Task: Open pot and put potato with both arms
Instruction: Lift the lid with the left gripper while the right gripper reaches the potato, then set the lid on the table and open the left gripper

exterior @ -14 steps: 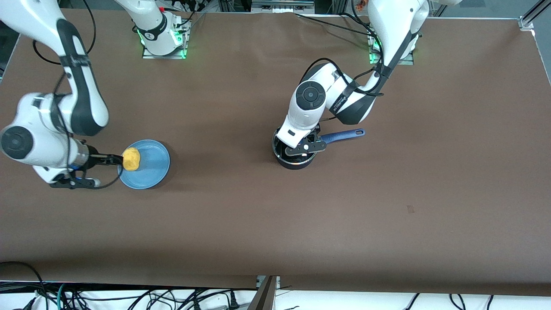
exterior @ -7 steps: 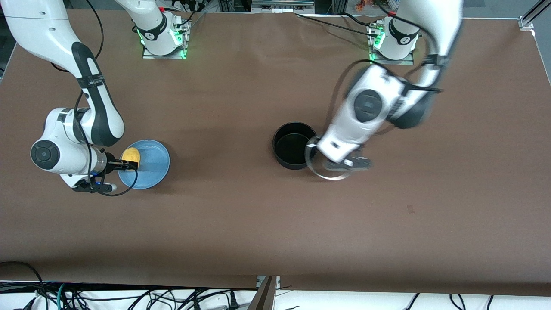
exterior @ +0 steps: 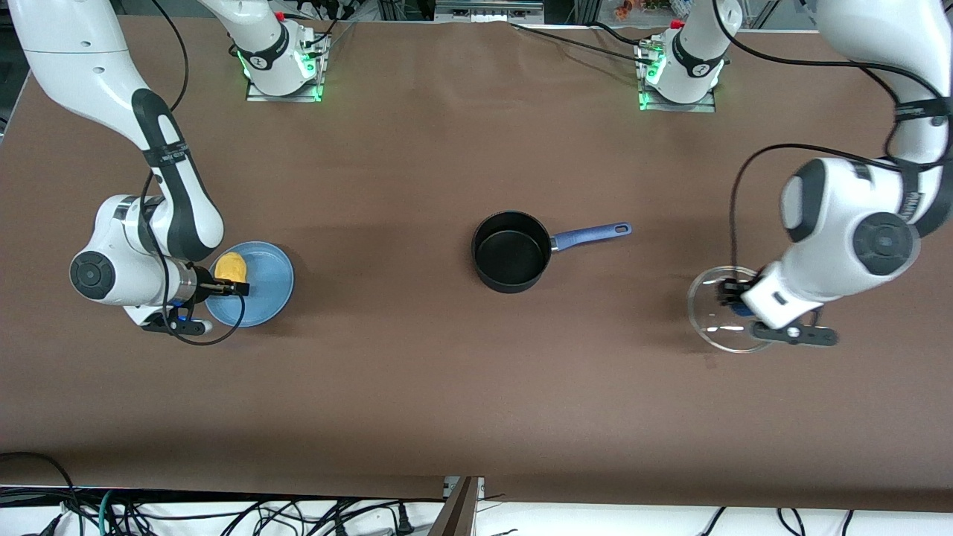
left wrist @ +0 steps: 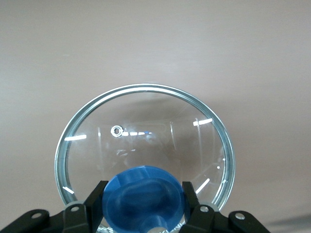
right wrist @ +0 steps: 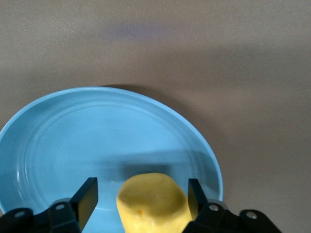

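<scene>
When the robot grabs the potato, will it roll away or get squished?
Probably neither. The potato looks lumpy and firm, so it likely keeps its shape. Its rounded sides might let it slip or wobble on the smooth plate, though the right gripper has a finger on each side.

The front view looks down from high across the brown counter (exterior: pixel 417 387), taking in both arm bases and everything between. The left wrist camera sits close above the clear glass lid with a blue knob (left wrist: pixel 146 145), and the right wrist camera close above the flat light-blue plate (right wrist: pixel 68 141); both things also show small in the front view.
</scene>
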Controlling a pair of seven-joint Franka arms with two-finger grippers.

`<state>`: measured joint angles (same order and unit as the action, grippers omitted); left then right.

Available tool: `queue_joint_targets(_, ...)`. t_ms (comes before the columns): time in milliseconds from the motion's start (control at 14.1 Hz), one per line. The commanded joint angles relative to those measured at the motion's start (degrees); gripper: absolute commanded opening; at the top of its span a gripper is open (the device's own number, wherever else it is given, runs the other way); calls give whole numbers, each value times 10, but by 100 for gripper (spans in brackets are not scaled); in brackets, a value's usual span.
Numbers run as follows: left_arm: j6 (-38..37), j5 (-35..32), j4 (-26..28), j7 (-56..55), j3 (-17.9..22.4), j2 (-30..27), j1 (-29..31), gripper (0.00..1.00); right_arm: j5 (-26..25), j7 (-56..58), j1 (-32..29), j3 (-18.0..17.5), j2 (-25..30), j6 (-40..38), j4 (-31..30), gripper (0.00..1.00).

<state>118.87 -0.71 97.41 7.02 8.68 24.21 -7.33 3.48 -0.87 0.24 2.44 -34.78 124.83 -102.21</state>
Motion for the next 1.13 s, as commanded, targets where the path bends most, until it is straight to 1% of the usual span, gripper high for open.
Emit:
queue_joint_targets(0, 131, 19, 83, 95, 22, 11, 47, 34, 11, -5, -4, -2, 4, 4, -5, 56)
queue_joint_targets(71, 167, 39, 100, 112, 22, 23, 62, 34, 11, -5, -4, -2, 4, 4, -6, 55)
queue_joint_targets(142, 182, 59, 109, 129, 22, 39, 67, 34, 11, -5, -5, -2, 3, 4, -9, 56)
queue_joint_targets(283, 183, 103, 111, 147, 22, 64, 72, 34, 12, -5, -7, -2, 3, 2, -12, 75)
queue_joint_targets(354, 183, 108, 110, 152, 22, 72, 72, 34, 11, 0, -7, -2, 4, -8, -11, 82)
queue_joint_targets(425, 183, 110, 111, 154, 22, 77, 72, 34, 10, 3, -7, -2, 5, -18, -5, 86)
queue_joint_targets(567, 182, 112, 108, 154, 22, 94, 75, 36, 10, 4, -5, -3, 7, -27, -5, 97)
queue_joint_targets(638, 181, 112, 103, 151, 23, 96, 75, 53, 10, 7, -3, -3, 7, -37, -5, 98)
queue_joint_targets(709, 173, 112, 95, 143, 24, 87, 74, 99, 9, 12, -3, -4, 7, -42, -8, 99)
queue_joint_targets(780, 145, 110, 78, 142, 24, 68, 76, 100, 10, 22, -3, -4, 6, -48, -10, 99)
queue_joint_targets(992, -18, 104, -25, 142, 25, 37, 75, 100, 10, 34, -4, -4, 2, -52, -11, 98)
queue_joint_targets(1063, -60, 103, -53, 141, 25, 18, 75, 100, 10, 35, -6, -4, 2, -51, -11, 93)
